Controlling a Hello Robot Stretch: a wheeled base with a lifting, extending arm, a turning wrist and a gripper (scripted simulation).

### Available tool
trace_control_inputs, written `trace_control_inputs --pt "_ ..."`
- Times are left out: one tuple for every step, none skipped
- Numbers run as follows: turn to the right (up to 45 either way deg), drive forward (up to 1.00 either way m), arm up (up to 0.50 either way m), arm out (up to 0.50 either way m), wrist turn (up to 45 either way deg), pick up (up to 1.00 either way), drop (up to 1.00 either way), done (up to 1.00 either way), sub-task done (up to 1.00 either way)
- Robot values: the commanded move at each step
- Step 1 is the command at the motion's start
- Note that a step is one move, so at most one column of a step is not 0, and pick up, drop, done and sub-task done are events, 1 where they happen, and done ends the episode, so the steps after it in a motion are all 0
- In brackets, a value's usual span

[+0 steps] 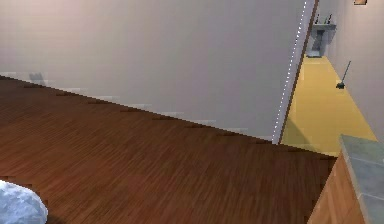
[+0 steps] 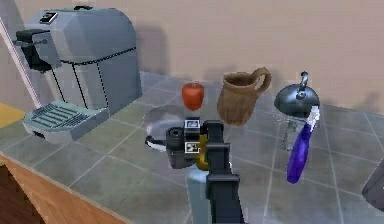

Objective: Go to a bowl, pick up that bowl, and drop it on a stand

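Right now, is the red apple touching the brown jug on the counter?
Apart. The arm side view shows a plain gap between the red apple and the brown jug, which stand side by side.

Home kitchen: tiled counter [image 2: 110, 160] carrying coffee machine [image 2: 85, 60], kettle [image 2: 298, 98], brown jug [image 2: 240, 97], apple [image 2: 192, 95] and spray bottle [image 2: 300, 150]; dark wood floor [image 1: 150, 150] beyond, doorway [image 1: 316, 62] onto a yellow-floored room

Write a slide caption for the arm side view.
Robot arm reaches over a tiled counter beside a coffee machine, red fruit, brown jug, kettle and blue bottle.
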Motion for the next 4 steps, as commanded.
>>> trace_control_inputs --pt "0.0 0.00 0.00 0.00 0.0 1.00 0.00 0.00 0.00" --pt "0.0 0.00 0.10 0.00 0.0 0.00 0.00 0.00 0.00" --pt "0.0 0.00 0.02 0.00 0.0 0.00 0.00 0.00 0.00" --pt "0.0 0.00 0.00 0.00 -45.0 0.00 0.00 0.00 0.00"
